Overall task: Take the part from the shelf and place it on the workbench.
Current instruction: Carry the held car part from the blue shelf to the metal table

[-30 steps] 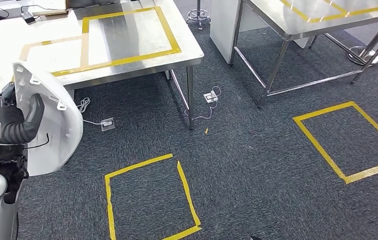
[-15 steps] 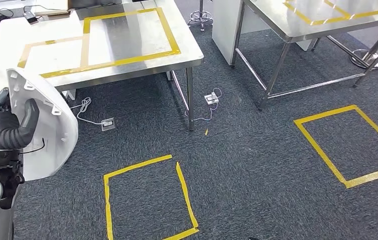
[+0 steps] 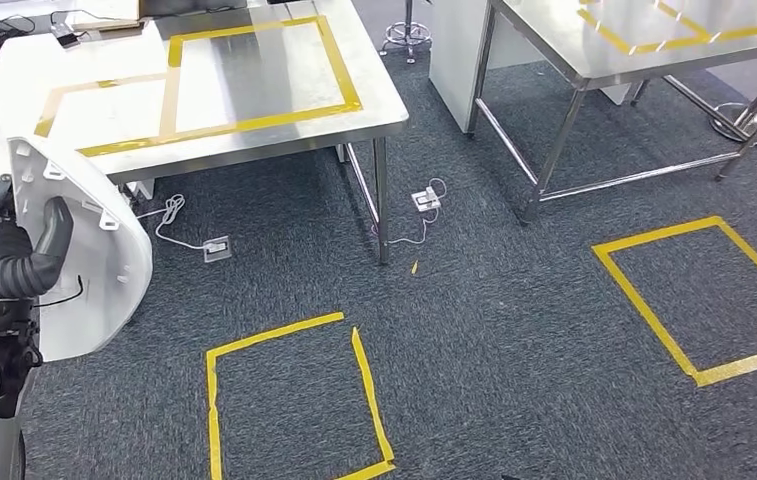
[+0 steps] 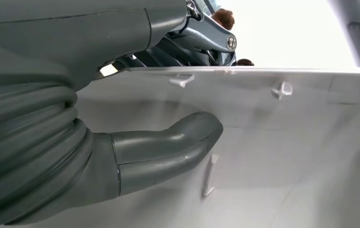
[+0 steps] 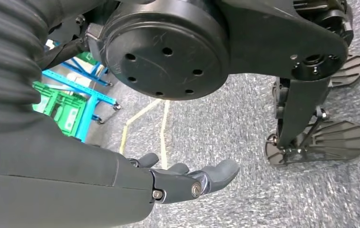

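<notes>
Two steel tables stand ahead of you on dark carpet (image 3: 474, 330). You see the nearer table (image 3: 254, 95) at upper left, its top marked with a yellow tape rectangle (image 3: 254, 75) and a paler tape outline beside it; some dark items and cables sit at its far left corner, too small to tell. You see the second table (image 3: 594, 45) at upper right, also taped in yellow on top. On the carpet you have two yellow tape squares: one (image 3: 294, 395) low in the middle of the head view, another (image 3: 699, 295) off to the right, well apart from the first. Under the nearer table lie a white cable (image 3: 169, 215) and two small floor sockets (image 3: 216, 248), one close to the table leg.

At the left edge of the head view you find the part (image 3: 104, 270), a large white curved plastic shell with small moulded tabs on its inner face. It is off the table, held upright beside the robot's body and near the table's front edge. Your left hand (image 3: 29, 255) grips it: the thick grey thumb (image 4: 168, 152) presses against the shell's inner wall while darker fingers hook over its rim.

Your right hand (image 5: 187, 178) hangs low over the carpet, fingers loosely extended and apart, holding nothing.
</notes>
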Robot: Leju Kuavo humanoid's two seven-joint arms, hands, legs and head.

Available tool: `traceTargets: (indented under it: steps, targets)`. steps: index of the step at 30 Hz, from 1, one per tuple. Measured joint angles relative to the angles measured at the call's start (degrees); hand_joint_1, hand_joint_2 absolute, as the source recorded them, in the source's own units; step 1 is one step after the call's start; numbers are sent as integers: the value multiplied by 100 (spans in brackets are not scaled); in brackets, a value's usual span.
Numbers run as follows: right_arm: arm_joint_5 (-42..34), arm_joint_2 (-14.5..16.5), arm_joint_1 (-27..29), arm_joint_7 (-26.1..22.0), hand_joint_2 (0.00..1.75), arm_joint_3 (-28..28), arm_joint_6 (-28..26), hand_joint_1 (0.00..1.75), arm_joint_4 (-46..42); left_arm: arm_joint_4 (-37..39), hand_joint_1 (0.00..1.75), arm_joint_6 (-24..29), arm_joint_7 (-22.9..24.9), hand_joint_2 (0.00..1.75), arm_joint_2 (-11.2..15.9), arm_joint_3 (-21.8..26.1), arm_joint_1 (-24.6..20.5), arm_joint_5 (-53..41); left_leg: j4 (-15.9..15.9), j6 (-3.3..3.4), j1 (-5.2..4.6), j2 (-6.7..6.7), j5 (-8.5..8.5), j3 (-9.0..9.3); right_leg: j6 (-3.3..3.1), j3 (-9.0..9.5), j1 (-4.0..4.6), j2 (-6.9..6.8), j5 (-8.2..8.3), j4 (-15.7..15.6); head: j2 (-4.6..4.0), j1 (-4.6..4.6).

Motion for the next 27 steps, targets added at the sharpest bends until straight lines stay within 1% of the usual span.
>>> traceTargets:
  steps: [1, 3, 4, 5, 6, 7, 8, 9, 10, 11, 12, 13, 14, 15, 17, 19, 20, 21, 23, 24, 25, 26, 27]
  targets:
    - [-7, 2, 0, -6, 175, 0, -3, 0, 0, 9, 175, 9, -4, 175, 4, 1, -15, -10, -28, 14, -18, -8, -26, 14, 33, -8, 3, -9, 1, -7, 0, 4]
    - [-16, 2, -1, -8, 175, 0, -5, 0, -1, 34, 175, 30, -8, 175, 22, 14, -57, -22, -68, 63, 5, -42, -26, 30, 101, -6, -2, -22, -24, -5, 0, 10]
    - [-19, 3, -2, -8, 175, 0, -5, 0, -2, 58, 175, 37, -7, 175, 34, 26, -105, -27, -87, 96, 22, -50, -25, 46, 132, -45, 0, -18, -84, 88, 0, 17]
    - [-20, 3, -4, -9, 175, 0, -4, 0, -2, 93, 175, 40, -6, 175, 44, 38, -172, -36, -106, 130, 39, -55, -24, 63, 157, -149, 0, -9, -196, 301, 0, 25]
    - [-20, 3, -4, -9, 175, 0, -4, 0, -2, 139, 175, 43, -4, 175, 54, 50, -247, -45, -110, 155, 40, -58, -31, 68, 174, -320, -6, 2, -340, 629, 0, 33]
    - [-20, 3, -3, -9, 175, 0, -3, 0, -2, 198, 175, 44, -2, 175, 69, 64, -322, -55, -108, 175, 38, -63, -38, 69, 187, -543, -7, 7, -494, 1024, 0, 40]
    - [-18, 3, 0, -9, 175, -1, -3, 0, -2, 263, 175, 45, -1, 175, 91, 78, -387, -65, -105, 187, 35, -70, -45, 70, 197, -757, -11, 10, -596, 1380, 0, 43]
    - [-14, 3, 5, -8, 175, -1, -3, 0, -2, 331, 175, 46, 0, 175, 123, 92, -445, -75, -99, 189, 33, -79, -52, 73, 203, -902, -13, 12, -595, 1575, 0, 43]
    - [-10, 3, 8, -8, 175, -2, -3, 0, -2, 400, 175, 46, 0, 175, 162, 107, -502, -84, -92, 185, 32, -89, -62, 79, 202, -943, -16, 13, -484, 1553, 0, 43]
    - [-7, 2, 9, -8, 175, -2, -3, 0, -2, 465, 175, 46, -1, 175, 208, 121, -559, -90, -84, 173, 33, -99, -73, 90, 194, -868, -19, 13, -281, 1310, 0, 43]
    - [-2, 2, 8, -9, 175, -2, -2, 0, -2, 522, 175, 46, -4, 175, 255, 138, -614, -93, -74, 155, 34, -108, -88, 103, 179, -699, -21, 16, -38, 899, 0, 44]
    - [2, 1, 6, -10, 175, -2, 0, 0, -2, 569, 175, 46, -10, 175, 299, 156, -664, -93, -61, 131, 24, -114, -105, 110, 162, -527, -17, 22, 124, 510, 0, 43]
    - [6, 1, 3, -10, 175, -1, 3, 0, -2, 612, 175, 46, -16, 175, 340, 172, -706, -91, -51, 102, 15, -122, -120, 112, 141, -392, -11, 28, 225, 217, 0, 42]
    - [10, 2, 3, -10, 175, -1, 7, 0, -2, 649, 175, 45, -24, 175, 378, 187, -736, -88, -47, 69, 6, -127, -129, 112, 120, -317, -3, 33, 256, 54, 0, 39]
    - [18, 3, 5, -9, 175, 0, 12, 0, -2, 712, 175, 43, -40, 175, 440, 217, -760, -80, -70, -5, 5, -137, -128, 119, 64, -299, 13, 36, 243, 15, 0, 38]
    - [27, 3, 7, -8, 175, -1, 11, 0, -2, 749, 175, 43, -63, 175, 505, 240, -752, -75, -23, -75, 21, -121, -172, 101, -9, -270, -1, 26, 262, -24, 0, 29]
    - [31, 2, 5, -8, 175, -2, 10, 0, -2, 763, 175, 44, -74, 175, 535, 251, -747, -72, 118, -104, 27, -109, -256, 36, -44, -251, -14, 21, 269, -46, 0, 19]
    - [32, 2, 3, -9, 175, -2, 9, 0, -2, 775, 175, 48, -82, 175, 563, 266, -735, -68, 375, -129, 34, -97, -388, -89, -71, -232, -25, 16, 271, -61, 0, 8]
    - [37, 2, 6, -9, 175, -2, 8, 0, -2, 796, 175, 55, -87, 175, 590, 302, -678, -56, 1076, -167, 40, -87, -672, -457, -102, -213, -25, 16, 251, -63, 0, -2]
    - [39, 3, 9, -9, 175, -2, 8, 0, -2, 803, 175, 58, -87, 175, 596, 316, -631, -50, 1333, -179, 44, -85, -726, -607, -104, -204, -25, 16, 241, -62, 0, -1]
    - [42, 3, 11, -9, 175, -2, 7, 0, -2, 807, 175, 59, -89, 175, 601, 328, -584, -44, 1404, -185, 48, -81, -674, -671, -102, -192, -26, 15, 228, -60, 0, -1]
    - [44, 5, 12, -9, 175, -2, 7, 0, -2, 806, 175, 60, -91, 175, 608, 341, -550, -36, 1261, -186, 53, -73, -523, -624, -93, -174, -27, 15, 213, -58, 0, -1]
    - [46, 8, 11, -9, 175, -2, 6, 0, -2, 800, 175, 61, -95, 175, 619, 359, -528, -28, 928, -184, 60, -58, -307, -474, -77, -148, -29, 15, 194, -56, 0, -1]
